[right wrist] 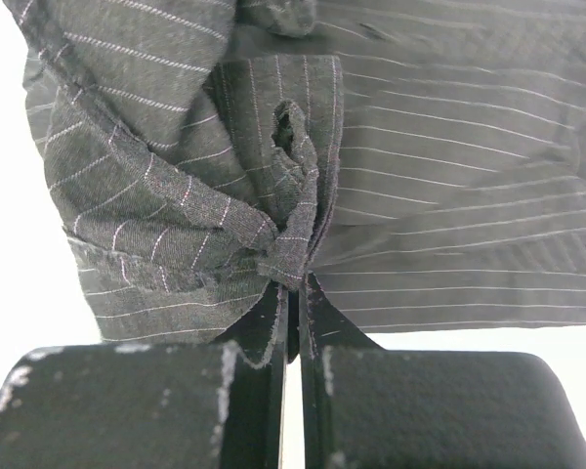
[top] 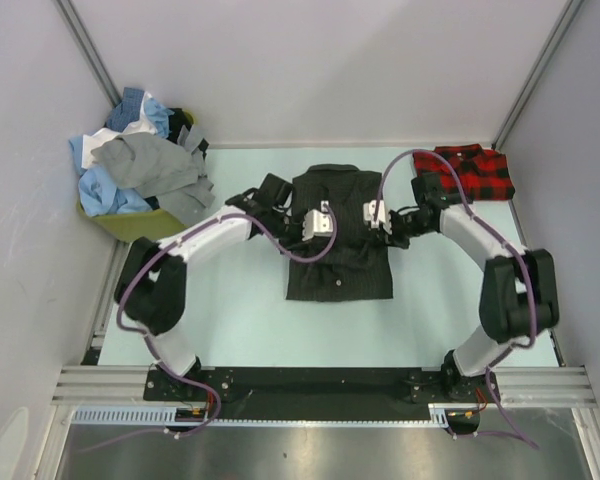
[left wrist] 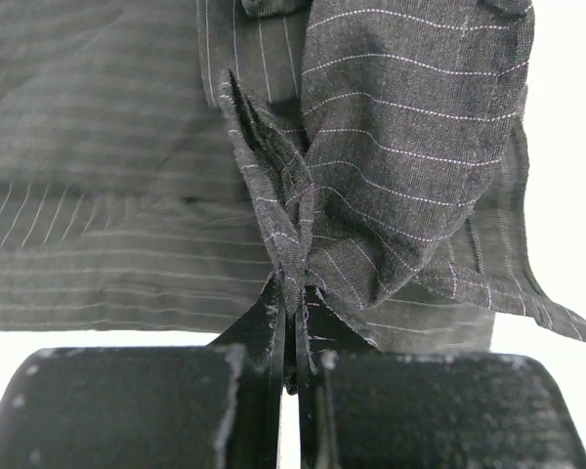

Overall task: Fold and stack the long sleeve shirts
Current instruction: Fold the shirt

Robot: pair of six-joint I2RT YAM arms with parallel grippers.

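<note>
Charcoal shirt [top: 340,275], fine pinstripes, lies flat in the middle of the table [top: 240,320], collar at the far end, hem toward the near edge, outline roughly rectangular. Both arms reach in over its far half. Left gripper [top: 318,225] sits over the shirt's left-centre, a little near of the collar. Right gripper [top: 377,213] is over the right side, just inside the shirt's right edge. The two are near each other but apart, at about the same depth. Left wrist view: jaws closed tight on a gathered fold of pinstriped cloth, which stands up from between the fingertips as a narrow ridge. More of the shirt spreads flat to the left behind it, and a looser flap hangs off to the right with bare table beyond. Right wrist view: jaws likewise clamped on a bunched twist of the same cloth, a rolled layer draping left of the pinch and flat striped cloth running off right. Each gripper is grasping the charcoal shirt, the cloth caught right at the fingertips. Plaid shirt [top: 472,172], red and black, lies folded in the far right corner of the table, just beyond the right arm's wrist, touched by neither gripper. Pile [top: 140,165] of blue, white and grey shirts is heaped in a yellow-green basket [top: 130,225] at the far left corner. A grey one spills over the rim toward the left arm, well apart from both grippers.
</note>
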